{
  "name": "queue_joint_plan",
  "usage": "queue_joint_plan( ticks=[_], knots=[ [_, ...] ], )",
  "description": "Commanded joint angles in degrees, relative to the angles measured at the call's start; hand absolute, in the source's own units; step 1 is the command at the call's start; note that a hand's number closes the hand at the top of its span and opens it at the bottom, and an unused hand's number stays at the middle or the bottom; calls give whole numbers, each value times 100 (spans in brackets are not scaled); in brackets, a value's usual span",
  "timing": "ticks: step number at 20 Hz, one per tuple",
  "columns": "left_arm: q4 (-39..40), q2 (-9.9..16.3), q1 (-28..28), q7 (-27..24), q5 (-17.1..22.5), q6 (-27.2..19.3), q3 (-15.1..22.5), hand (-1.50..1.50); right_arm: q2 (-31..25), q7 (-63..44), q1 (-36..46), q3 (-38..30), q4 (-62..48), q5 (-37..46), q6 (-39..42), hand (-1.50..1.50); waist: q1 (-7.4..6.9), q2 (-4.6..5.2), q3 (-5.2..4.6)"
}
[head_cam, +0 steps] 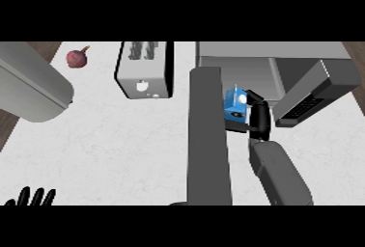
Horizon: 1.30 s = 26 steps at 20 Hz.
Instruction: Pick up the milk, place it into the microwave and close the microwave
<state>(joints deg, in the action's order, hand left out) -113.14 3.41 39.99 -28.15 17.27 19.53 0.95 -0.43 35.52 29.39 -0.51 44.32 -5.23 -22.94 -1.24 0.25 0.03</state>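
The milk is a small blue carton with a white label, held at the mouth of the microwave at the upper right. My right hand is curled round its right side, with the grey forearm running down to the lower edge. The microwave's door stands open as a long dark grey slab just left of the carton. Its keypad panel lies to the right of the hand. At the lower left corner my left hand rests open, fingers up.
A silver toaster stands left of the open door. A dark red onion lies at the back left. A large grey rounded body fills the left edge. White counter spreads between the left hand and the door.
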Motion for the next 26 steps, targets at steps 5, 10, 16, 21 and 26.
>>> queue_joint_plan(
  ticks=[5,10,16,21,26],
  knots=[
    [274,78,-129,-104,70,182,-174,-150,-433,676,1112,-731,-2177,8,-127,150,-108,56,5],
    [351,201,-128,-199,110,396,-227,-150,-524,725,1670,-773,-2959,250,-688,150,-282,119,11],
    [358,222,-362,-48,194,367,-245,-150,-725,915,1965,-774,-3377,405,-879,150,-396,190,19],
    [91,161,-267,110,100,277,-85,-150,-986,1303,1958,-707,-3468,587,-1186,150,-456,228,32],
    [62,267,-325,121,179,372,-161,-150,-1169,1192,2308,-730,-3545,656,-1422,150,-571,271,38]
  ],
)
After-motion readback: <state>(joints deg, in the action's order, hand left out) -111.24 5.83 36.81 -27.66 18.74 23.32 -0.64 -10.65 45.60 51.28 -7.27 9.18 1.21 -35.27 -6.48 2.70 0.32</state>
